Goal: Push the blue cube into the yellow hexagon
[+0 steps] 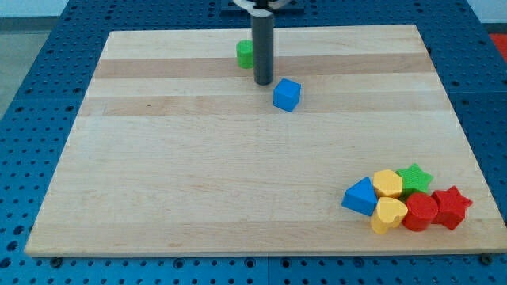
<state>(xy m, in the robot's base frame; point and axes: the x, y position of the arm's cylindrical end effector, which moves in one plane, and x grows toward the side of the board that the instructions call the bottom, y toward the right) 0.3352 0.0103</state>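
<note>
Nearest you, the yellow heart (387, 214) touches the yellow hexagon (387, 183); the blue cube (287, 94) sits far up-left of that hexagon, my tip (263, 82) just left of it, no gripper.

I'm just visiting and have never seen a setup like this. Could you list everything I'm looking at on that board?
Wooden board: one, pale, on a blue perforated table.
Blue cube: one, near the view's top, centre.
Green block: one, partly hidden behind the rod, shape unclear.
Blue block: one, left end of the cluster at the view's bottom right.
Yellow hexagon: one, in the cluster.
Yellow heart: one, cluster's bottom.
Green star: one, cluster's top.
Red block: one, in the cluster.
Red star: one, cluster's right end.
My tip: one, dark rod, just left of the blue cube.
</note>
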